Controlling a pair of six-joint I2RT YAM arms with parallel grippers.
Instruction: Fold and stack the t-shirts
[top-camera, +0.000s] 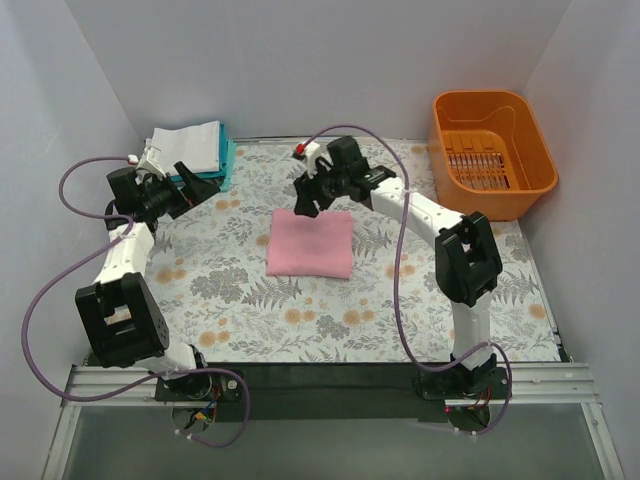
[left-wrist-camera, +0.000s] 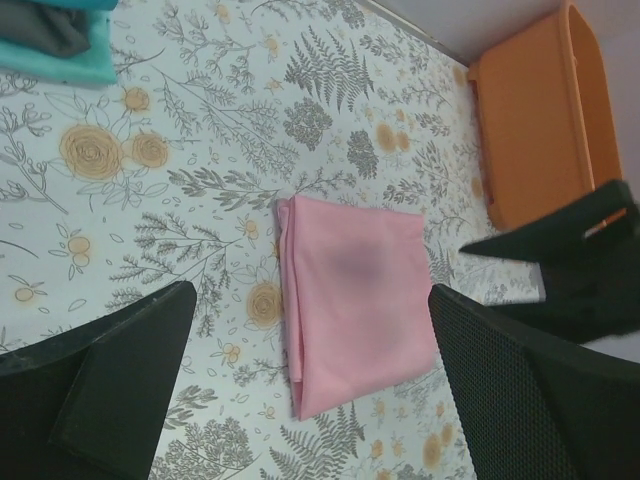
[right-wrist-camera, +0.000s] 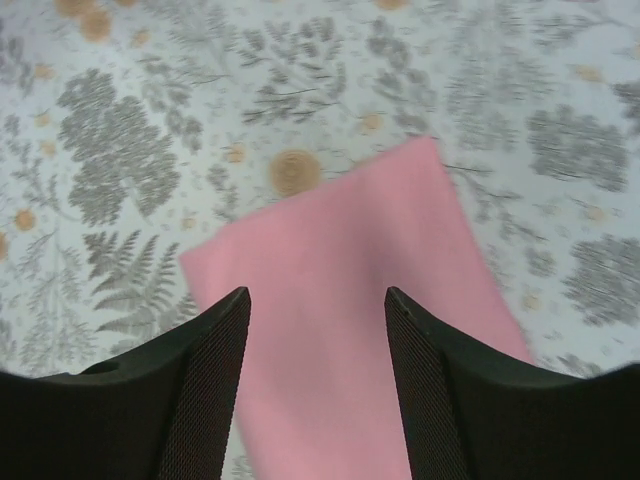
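Observation:
The light pink t-shirt (top-camera: 311, 243) lies folded into a neat rectangle in the middle of the floral table; it also shows in the left wrist view (left-wrist-camera: 355, 290) and the right wrist view (right-wrist-camera: 360, 330). A white folded t-shirt (top-camera: 190, 146) lies on a teal folded one (top-camera: 227, 165) at the back left. My right gripper (top-camera: 305, 200) is open and empty, hovering well above the pink shirt's far edge. My left gripper (top-camera: 195, 185) is open and empty, near the stack and left of the pink shirt.
An orange plastic basket (top-camera: 492, 152) stands at the back right; it shows in the left wrist view (left-wrist-camera: 530, 130) too. Grey walls close the table on three sides. The floral cloth (top-camera: 230, 290) covers the table.

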